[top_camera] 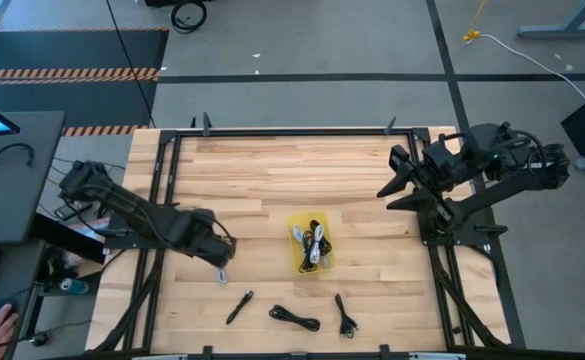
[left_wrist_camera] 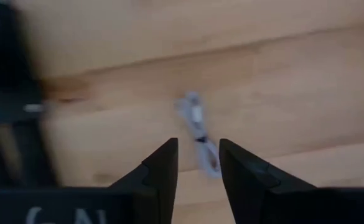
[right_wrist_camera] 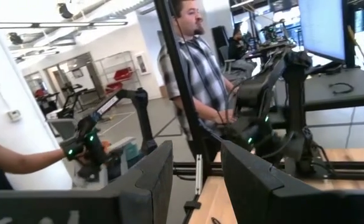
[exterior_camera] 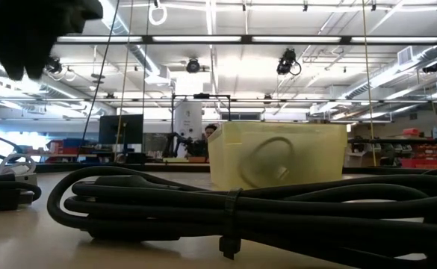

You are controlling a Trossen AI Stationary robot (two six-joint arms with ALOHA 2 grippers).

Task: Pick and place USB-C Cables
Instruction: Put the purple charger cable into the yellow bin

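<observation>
A light grey USB-C cable [left_wrist_camera: 196, 122] lies on the wood, and all of it is well below my left gripper's [left_wrist_camera: 198, 163] open fingers. In the high view the left gripper [top_camera: 222, 264] hangs over this cable [top_camera: 224, 274], left of the yellow bin [top_camera: 299, 262]. Several light and black cables [top_camera: 314, 240] lie in the bin. Three black cables rest on the table near its near edge [top_camera: 239, 306], [top_camera: 294, 318], [top_camera: 345, 315]. My right gripper [top_camera: 400, 184] waits open and raised near the table's right edge.
The black frame rails [top_camera: 162, 200] run along the table's edges. In the low view a black cable bundle [exterior_camera: 225, 209] fills the foreground, with the yellow bin [exterior_camera: 278, 153] behind it. People stand beyond the table [right_wrist_camera: 194, 68]. Bare wood lies across the far half [top_camera: 292, 170].
</observation>
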